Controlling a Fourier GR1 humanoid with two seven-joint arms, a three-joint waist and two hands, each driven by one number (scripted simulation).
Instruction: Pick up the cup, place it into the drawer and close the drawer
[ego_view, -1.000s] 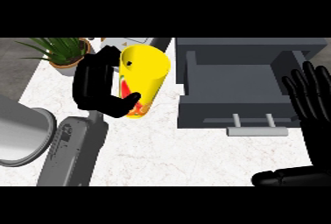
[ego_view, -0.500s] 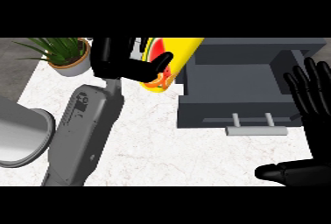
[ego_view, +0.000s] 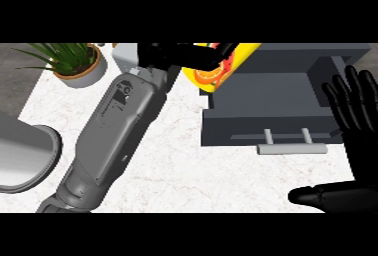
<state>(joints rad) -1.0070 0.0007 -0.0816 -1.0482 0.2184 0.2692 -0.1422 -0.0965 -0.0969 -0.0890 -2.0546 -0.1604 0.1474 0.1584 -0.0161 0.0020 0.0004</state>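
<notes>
Yellow cup: tall yellow plastic cup (ego_view: 221, 67) with an orange-and-red fruit print, tilted, carried above the left rim of the drawer at the view's top edge; upper part cut off by the frame.
Holder: black left hand (ego_view: 173, 55), fingers curled round the cup's left side, on a long grey forearm (ego_view: 111, 135) stretched diagonally across the counter.
Drawer: dark grey open drawer (ego_view: 277, 107), pulled out toward the viewer; pale grey bar handle (ego_view: 291, 148) on its front. Visible interior bare; the corner under the cup is hidden.
Step in hand: carrying the cup over the drawer, by my reading. Done well, the cup should travel further right until it sits wholly inside the walls, clear the left rim, come nearer upright, then be lowered before the fingers let go.
Risk: base could catch the rim if lowered where it now hangs.
Other hand: black right hand (ego_view: 354, 130), fingers straight and spread, resting at the right edge beside the drawer, holding nothing.
Counter: white marbled top (ego_view: 184, 175).
Pot: pale round pot with a green plant (ego_view: 70, 62), far left corner.
Basin: grey round basin (ego_view: 22, 160), left edge, contents not visible.
</notes>
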